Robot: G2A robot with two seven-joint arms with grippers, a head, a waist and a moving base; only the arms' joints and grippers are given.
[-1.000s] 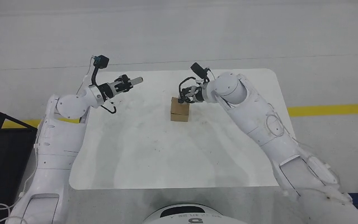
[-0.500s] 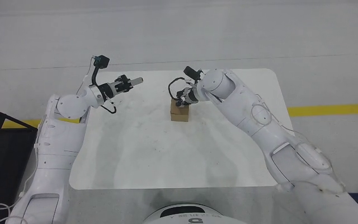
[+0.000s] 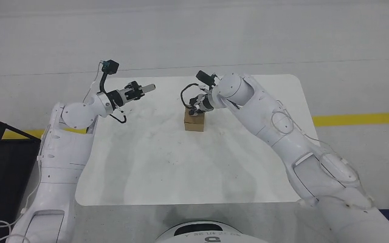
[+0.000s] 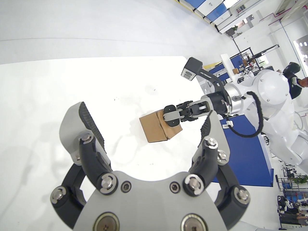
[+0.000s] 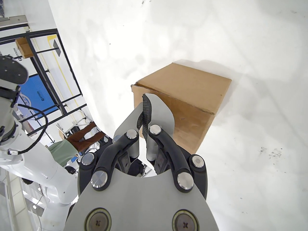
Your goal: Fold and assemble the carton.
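Observation:
A small brown carton (image 3: 195, 121) stands closed on the white table (image 3: 182, 170), near the back middle. My right gripper (image 3: 192, 110) is shut, its tips resting against the carton's top at the far edge. In the right wrist view the pressed-together fingers (image 5: 154, 111) touch the lower left part of the carton (image 5: 192, 90), with nothing between them. My left gripper (image 3: 148, 88) hovers over the table's back left, well apart from the carton. The left wrist view has the left gripper (image 4: 146, 114) open, and beyond it the carton (image 4: 155, 128) with the right gripper (image 4: 171, 118) on it.
Bare table surface surrounds the carton on all sides. The table's back edge lies close behind both grippers. A yellow floor line (image 3: 352, 119) runs past the table's right side, and a dark frame (image 3: 9, 158) stands by the left edge.
My right arm swung left, carrying its shut gripper from the carton's right side to over its top far edge. The carton and the left arm stayed put.

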